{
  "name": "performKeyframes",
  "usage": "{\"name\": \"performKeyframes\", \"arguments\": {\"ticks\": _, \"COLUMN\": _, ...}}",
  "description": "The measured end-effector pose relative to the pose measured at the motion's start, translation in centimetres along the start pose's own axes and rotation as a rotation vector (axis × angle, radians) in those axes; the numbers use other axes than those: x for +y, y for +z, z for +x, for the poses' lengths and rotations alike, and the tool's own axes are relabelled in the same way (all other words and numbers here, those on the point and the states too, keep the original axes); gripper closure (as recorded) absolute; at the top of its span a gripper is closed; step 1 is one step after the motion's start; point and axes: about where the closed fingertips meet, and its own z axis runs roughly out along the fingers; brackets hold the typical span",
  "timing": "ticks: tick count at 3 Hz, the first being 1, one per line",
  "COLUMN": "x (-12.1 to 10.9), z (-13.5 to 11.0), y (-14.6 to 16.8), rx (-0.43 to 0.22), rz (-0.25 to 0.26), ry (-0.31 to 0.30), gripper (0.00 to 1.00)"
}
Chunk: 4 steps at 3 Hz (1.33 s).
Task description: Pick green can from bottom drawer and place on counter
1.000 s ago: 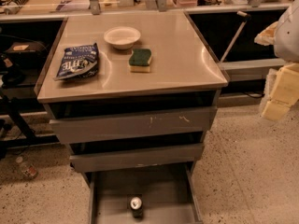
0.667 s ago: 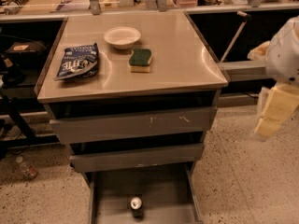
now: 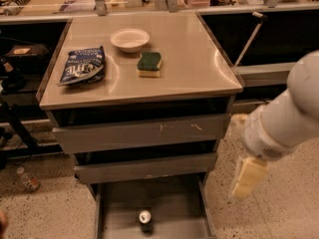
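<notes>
- The task is at its start, as I judge it: the green can (image 3: 145,219) stands upright on the floor of the bottom drawer (image 3: 119,198), which is pulled open towards the near side. Nothing has been lifted.
- The counter (image 3: 199,68) holds a white bowl (image 3: 129,39), a green-and-yellow sponge (image 3: 149,64) and a blue snack bag (image 3: 82,66), but no can.
- Left to do: reach down into the drawer, take hold of the can, lift it out and set it on the counter.
- The gripper (image 3: 247,177) hangs at the right of the cabinet, outside the drawer and above floor level. It is spread wide open; it holds nothing that shows.
- The can lies to the left of the gripper and lower, nearer the drawer's front, well apart from it, with the drawer's right wall between them.
</notes>
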Motion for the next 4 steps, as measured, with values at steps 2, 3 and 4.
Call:
{"name": "performKeyframes", "arguments": {"ticks": 2, "x": 4.2, "z": 3.1, "y": 10.2, "rx": -0.009, "rz": -0.164, "ry": 0.101, "gripper": 0.0}}
{"name": "performKeyframes", "arguments": {"ticks": 3, "x": 4.7, "z": 4.3, "y": 14.8, "rx": -0.004, "rz": -0.215, "ry": 0.122, "gripper": 0.0}}
{"name": "performKeyframes", "arguments": {"ticks": 4, "x": 4.9, "z": 5.5, "y": 21.7, "rx": -0.02, "rz": -0.257, "ry": 0.156, "gripper": 0.0}}
